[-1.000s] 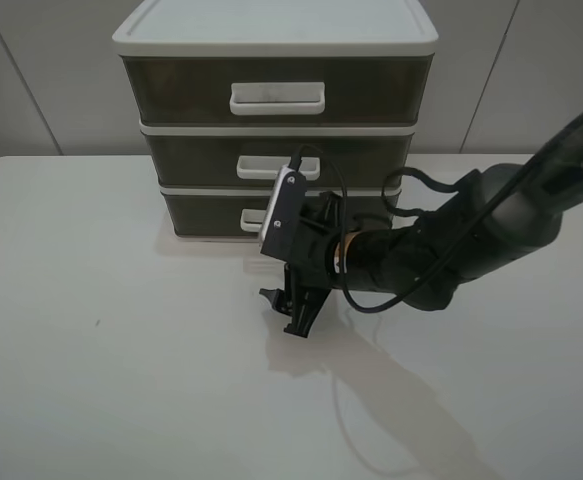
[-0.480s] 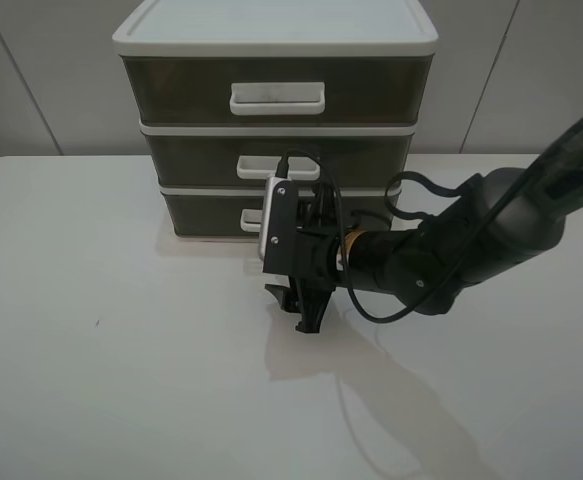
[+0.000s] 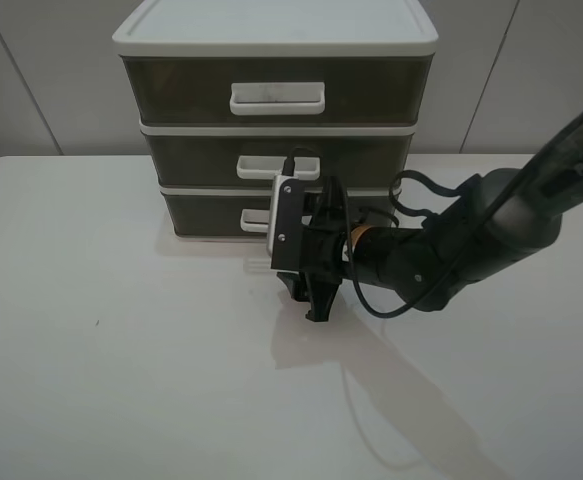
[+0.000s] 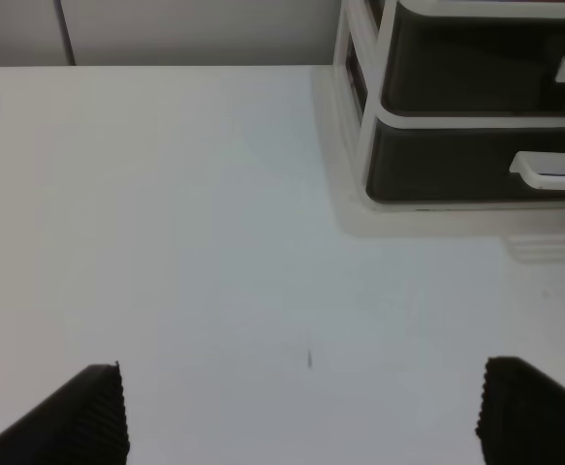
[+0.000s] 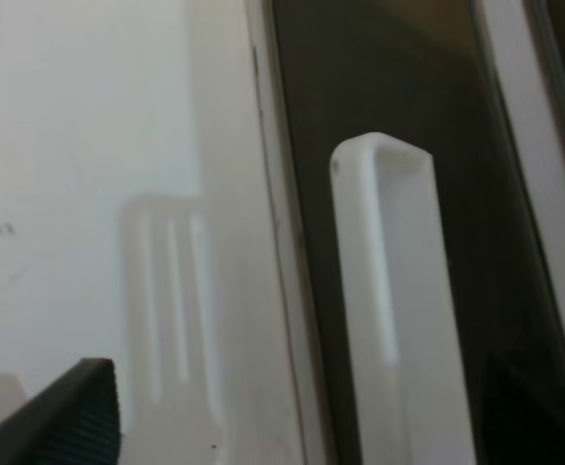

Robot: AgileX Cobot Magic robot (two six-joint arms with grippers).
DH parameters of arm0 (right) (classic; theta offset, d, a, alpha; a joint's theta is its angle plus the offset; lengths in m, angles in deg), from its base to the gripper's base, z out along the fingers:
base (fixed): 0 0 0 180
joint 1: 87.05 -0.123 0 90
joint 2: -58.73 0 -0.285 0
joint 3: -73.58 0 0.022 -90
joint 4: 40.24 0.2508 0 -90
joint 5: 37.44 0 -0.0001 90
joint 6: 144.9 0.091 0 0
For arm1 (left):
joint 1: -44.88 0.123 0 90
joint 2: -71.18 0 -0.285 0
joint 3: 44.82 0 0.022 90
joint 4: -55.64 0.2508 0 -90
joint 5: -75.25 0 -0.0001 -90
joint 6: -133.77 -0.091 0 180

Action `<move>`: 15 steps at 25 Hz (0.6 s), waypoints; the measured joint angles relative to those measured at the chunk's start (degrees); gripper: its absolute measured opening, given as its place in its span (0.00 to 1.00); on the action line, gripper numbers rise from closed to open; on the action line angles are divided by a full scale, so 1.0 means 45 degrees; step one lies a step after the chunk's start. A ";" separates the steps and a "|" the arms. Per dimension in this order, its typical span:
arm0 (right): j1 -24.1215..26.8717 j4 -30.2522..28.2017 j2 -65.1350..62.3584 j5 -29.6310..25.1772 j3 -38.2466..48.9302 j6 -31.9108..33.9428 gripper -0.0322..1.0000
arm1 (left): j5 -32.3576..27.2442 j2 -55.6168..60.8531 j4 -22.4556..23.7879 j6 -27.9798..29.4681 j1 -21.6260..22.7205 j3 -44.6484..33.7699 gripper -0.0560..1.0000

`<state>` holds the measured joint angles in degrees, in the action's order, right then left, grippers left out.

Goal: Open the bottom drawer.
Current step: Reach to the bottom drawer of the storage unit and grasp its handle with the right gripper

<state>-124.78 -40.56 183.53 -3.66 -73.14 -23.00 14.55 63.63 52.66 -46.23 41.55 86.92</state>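
Observation:
The bottom drawer (image 3: 206,212) is the smoky-brown lowest front of the three-drawer cabinet (image 3: 271,40), and it is closed. The right arm's wrist hides most of its small white handle (image 3: 254,219). My right gripper (image 3: 314,303) hangs just in front of that drawer, fingers slanting forward and down toward its handle. In the right wrist view the handle (image 5: 398,291) stands close ahead, between the wide-apart fingertips (image 5: 78,412), and nothing is held. My left gripper (image 4: 301,417) is open over bare table, with the bottom drawer (image 4: 437,165) far ahead of it.
The middle drawer (image 3: 201,155) and the tall top drawer (image 3: 171,90) above are shut. The cabinet stands at the back of the white table (image 3: 121,380), against a grey wall. A black cable (image 3: 411,185) loops over the right arm.
The right wrist has rolled and the gripper has shifted slightly right, staying in front of the bottom drawer. Its jaws stay open. The drawers have not moved.

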 joint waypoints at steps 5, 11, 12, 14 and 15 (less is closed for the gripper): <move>0.0000 0.0507 0.0489 0.0511 0.0000 -0.0254 0.75 | 0.0000 0.0000 0.0000 0.0000 0.0000 0.0000 0.76; 0.0000 0.1035 0.0565 0.0934 -0.0004 -0.0886 0.75 | 0.0000 0.0000 0.0000 0.0000 0.0000 0.0000 0.76; 0.0000 0.1137 0.0647 0.0980 -0.0004 -0.1028 0.75 | 0.0000 0.0000 0.0000 0.0000 0.0000 0.0000 0.76; 0.0000 0.1237 0.0818 0.0993 -0.0004 -0.1168 0.75 | 0.0000 0.0000 0.0000 0.0000 0.0000 0.0000 0.76; 0.0000 0.1237 0.0860 0.0993 -0.0004 -0.1229 0.75 | 0.0000 0.0000 0.0000 0.0000 0.0000 0.0000 0.76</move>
<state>-124.78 -35.00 187.40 0.81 -73.16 -28.54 14.55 63.63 52.66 -46.23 41.55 86.92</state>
